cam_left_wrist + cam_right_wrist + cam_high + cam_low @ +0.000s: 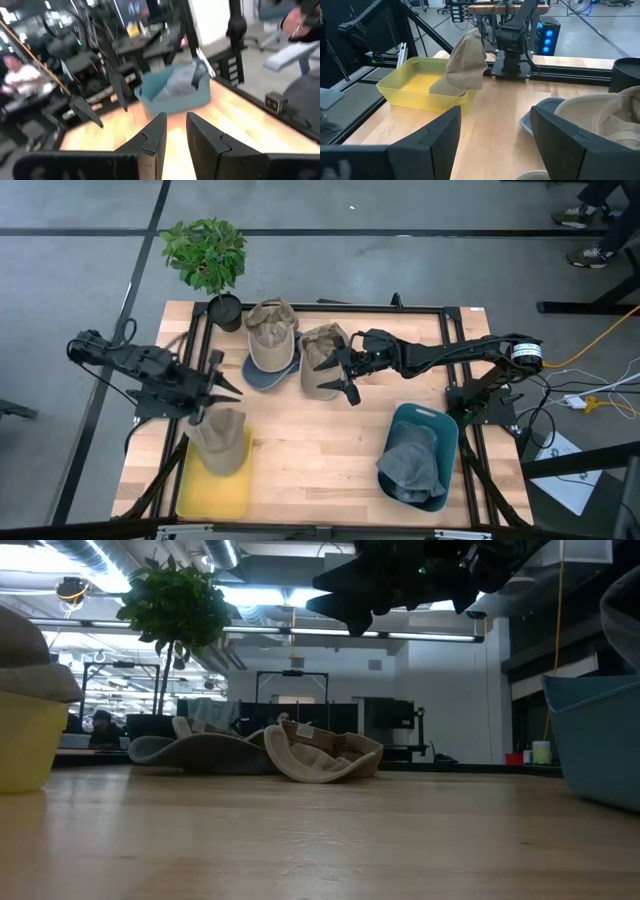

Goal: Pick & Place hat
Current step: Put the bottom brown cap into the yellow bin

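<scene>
Take the yellow bin [212, 488] at the table's [310, 450] near-left corner as your landmark. A tan hat [221, 440] rests in it, draped over its far end, with nothing holding it. Just beyond that end you have the left gripper [226, 388], held above the wood, its fingers [152, 137] a narrow slit apart and empty. To the bin's right, across bare tabletop, a teal bin [440, 430] holds a grey hat [410, 465]. Farther from the yellow bin, toward the table's middle, your right gripper [337, 376] hangs with its jaws spread wide and empty, right over a beige hat [322, 360] lying upside down. Left of that hat another tan hat [270, 335] lies on a blue hat [262, 375]. Farthest back stands a potted plant [207, 255].
</scene>
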Controlling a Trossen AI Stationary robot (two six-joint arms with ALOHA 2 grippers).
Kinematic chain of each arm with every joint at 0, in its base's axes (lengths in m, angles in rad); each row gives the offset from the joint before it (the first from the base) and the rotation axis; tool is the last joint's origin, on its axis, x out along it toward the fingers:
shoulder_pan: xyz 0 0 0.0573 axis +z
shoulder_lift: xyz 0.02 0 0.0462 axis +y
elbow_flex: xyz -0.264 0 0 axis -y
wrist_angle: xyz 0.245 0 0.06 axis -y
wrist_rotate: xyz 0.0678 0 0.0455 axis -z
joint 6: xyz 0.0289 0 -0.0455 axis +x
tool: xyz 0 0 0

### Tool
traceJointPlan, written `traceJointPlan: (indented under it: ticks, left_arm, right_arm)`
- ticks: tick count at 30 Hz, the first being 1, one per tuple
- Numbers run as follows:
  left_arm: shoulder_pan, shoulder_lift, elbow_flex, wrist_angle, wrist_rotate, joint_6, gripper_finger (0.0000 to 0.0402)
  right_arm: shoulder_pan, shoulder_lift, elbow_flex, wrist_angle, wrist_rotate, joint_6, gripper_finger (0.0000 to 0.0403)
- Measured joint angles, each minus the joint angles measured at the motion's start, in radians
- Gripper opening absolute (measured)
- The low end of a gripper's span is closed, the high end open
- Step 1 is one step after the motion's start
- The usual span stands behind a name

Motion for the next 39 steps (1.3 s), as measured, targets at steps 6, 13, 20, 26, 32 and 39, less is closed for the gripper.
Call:
traceJointPlan:
  ticks: [6, 13, 20, 26, 32, 39]
  left_arm:
    - [0.0, 0.216, 0.142, -0.14, -0.013, -0.026, 0.0046]
    - [-0.002, 0.417, 0.229, -0.262, 0.079, -0.142, 0.0004]
    - [-0.048, 0.546, 0.282, -0.45, -0.007, -0.173, 0.0001]
    - [-0.053, 0.601, 0.319, -0.672, -0.259, -0.291, 0.0001]
    - [-0.017, 0.65, 0.32, -0.774, -0.183, -0.408, 0.0002]
    - [-0.012, 0.762, 0.32, -0.829, -0.096, -0.462, 0.0002]
  right_arm:
    - [0.0, 0.0, 0.0, -0.026, 0.0, 0.003, 0.0236]
    - [0.0, 0.0, 0.0, -0.079, -0.001, 0.003, 0.0236]
    - [0.0, 0.0, 0.0, -0.104, -0.001, 0.0, 0.0236]
    - [0.0, 0.0, 0.0, -0.106, -0.001, 0.001, 0.0236]
    - [0.0, 0.0, 0.0, -0.105, -0.001, 0.005, 0.0236]
    - [0.0, 0.0, 0.0, -0.105, -0.001, 0.004, 0.0236]
